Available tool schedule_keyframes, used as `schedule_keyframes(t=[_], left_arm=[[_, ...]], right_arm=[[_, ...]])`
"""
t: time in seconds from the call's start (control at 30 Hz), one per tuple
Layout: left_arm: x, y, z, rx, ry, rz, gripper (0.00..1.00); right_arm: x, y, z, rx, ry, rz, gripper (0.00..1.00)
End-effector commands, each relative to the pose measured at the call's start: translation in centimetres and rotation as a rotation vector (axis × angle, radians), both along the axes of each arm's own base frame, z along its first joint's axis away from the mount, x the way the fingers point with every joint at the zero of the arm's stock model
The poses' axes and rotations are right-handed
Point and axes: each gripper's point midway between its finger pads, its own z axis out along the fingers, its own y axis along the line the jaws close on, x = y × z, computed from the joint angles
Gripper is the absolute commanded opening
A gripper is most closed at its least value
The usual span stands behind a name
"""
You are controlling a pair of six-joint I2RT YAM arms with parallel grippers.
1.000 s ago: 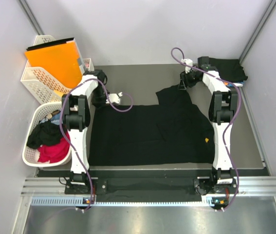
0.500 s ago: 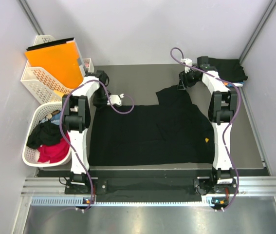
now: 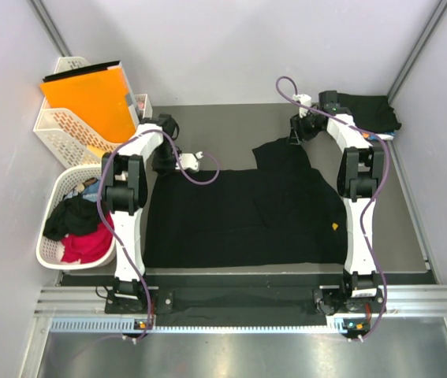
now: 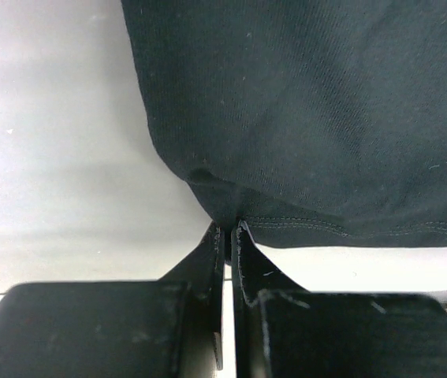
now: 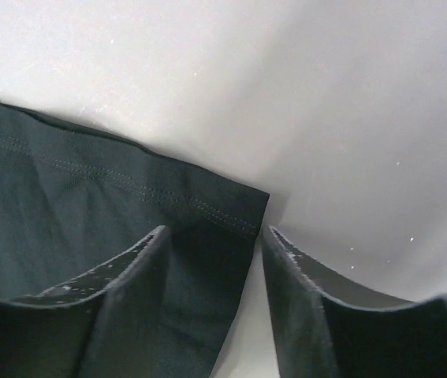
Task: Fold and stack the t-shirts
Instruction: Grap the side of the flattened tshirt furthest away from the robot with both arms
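A black t-shirt (image 3: 239,213) lies spread flat across the table, one sleeve (image 3: 280,153) reaching toward the back. My left gripper (image 3: 162,164) is at the shirt's far left corner. In the left wrist view its jaws (image 4: 229,230) are shut on the stitched hem of the shirt (image 4: 302,118). My right gripper (image 3: 295,139) is at the tip of the back sleeve. In the right wrist view it (image 5: 215,238) stands open, its fingers either side of the sleeve's hemmed corner (image 5: 128,197), not pinching it. A folded black t-shirt (image 3: 369,112) lies at the back right corner.
A white lattice basket (image 3: 50,252) at the left holds black, red and blue clothes. Behind it, another white basket (image 3: 57,130) holds an orange folder (image 3: 89,98). Bare grey table (image 3: 223,126) shows behind the shirt. Purple cables loop from both arms.
My left wrist has shifted slightly toward the front with the shirt corner in it. The right gripper has barely moved.
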Motion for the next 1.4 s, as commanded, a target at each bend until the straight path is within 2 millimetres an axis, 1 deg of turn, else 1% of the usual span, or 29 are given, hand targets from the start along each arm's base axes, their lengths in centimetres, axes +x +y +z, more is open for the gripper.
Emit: schedule_keyframes(t=[0.0, 0.2, 0.37, 0.57, 0.67, 0.7, 0.9, 1.03, 1.13, 1.17, 1.2, 1.27, 1.37], left_arm=[[-0.6, -1.5, 1.2, -0.049, -0.014, -0.018, 0.00], [-1.1, -1.8, 1.0, -0.050, -0.002, -0.018, 0.00], [-1.8, -2.1, 0.7, -0.048, 0.014, -0.016, 0.00], [-2.2, -2.5, 0.7, -0.052, 0.017, -0.015, 0.00], [-2.4, -2.6, 0.7, -0.053, 0.020, -0.010, 0.00], [-2.5, -2.6, 0.8, -0.052, 0.022, -0.012, 0.00], [-2.5, -2.6, 1.1, -0.054, 0.011, 0.002, 0.00], [-2.5, -3.0, 1.3, -0.077, -0.002, 0.009, 0.00], [-2.4, -3.0, 1.3, -0.078, -0.004, 0.014, 0.00], [-2.5, -3.0, 1.2, -0.076, -0.003, 0.014, 0.00], [-2.6, -2.9, 1.2, -0.071, -0.001, 0.014, 0.00], [-2.6, -3.0, 1.2, -0.068, -0.001, 0.016, 0.00], [-2.8, -2.9, 1.4, -0.064, -0.002, 0.015, 0.00]], right_arm=[[1.5, 0.2, 3.5, 0.024, -0.090, -0.001, 0.45], [1.8, 0.3, 3.7, 0.034, -0.099, -0.001, 0.36], [2.2, 0.2, 4.1, 0.030, -0.118, -0.003, 0.33], [2.3, 0.2, 3.8, 0.029, -0.114, -0.002, 0.24], [2.4, 0.0, 3.6, 0.026, -0.113, -0.008, 0.10], [2.4, 0.0, 3.5, 0.022, -0.112, -0.009, 0.00], [2.5, -0.1, 3.7, 0.019, -0.119, -0.011, 0.00], [2.3, 0.0, 3.7, 0.021, -0.115, -0.009, 0.00], [2.2, -0.1, 3.5, 0.017, -0.109, -0.006, 0.00], [2.3, -0.1, 3.4, 0.015, -0.109, -0.007, 0.02], [2.3, -0.2, 3.1, 0.011, -0.106, -0.010, 0.11], [2.2, -0.2, 2.5, 0.009, -0.094, -0.008, 0.14], [2.1, -0.3, 1.8, 0.008, -0.082, -0.009, 0.17]])
